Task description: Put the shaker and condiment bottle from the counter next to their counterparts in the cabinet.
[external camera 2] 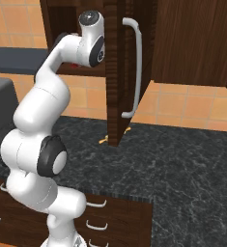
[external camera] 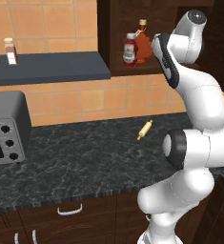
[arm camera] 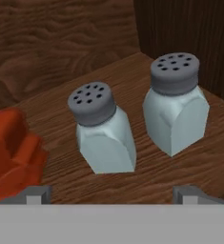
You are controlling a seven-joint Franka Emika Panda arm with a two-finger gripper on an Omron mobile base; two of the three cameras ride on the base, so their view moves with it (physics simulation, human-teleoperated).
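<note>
Spread claw [arm camera: 111,195] hovers before two pale blue-grey grey-capped shakers [arm camera: 104,131] on the wooden cabinet shelf [arm camera: 189,171]; a careless retreat could topple either.

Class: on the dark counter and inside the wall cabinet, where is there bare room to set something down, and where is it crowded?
Counter: wide bare stretch between toaster oven and rolling pin. Cabinet shelf: crowded, two shakers side by side, the maple-leaf bottle close beside the nearer one, and the ketchup bottle.
</note>
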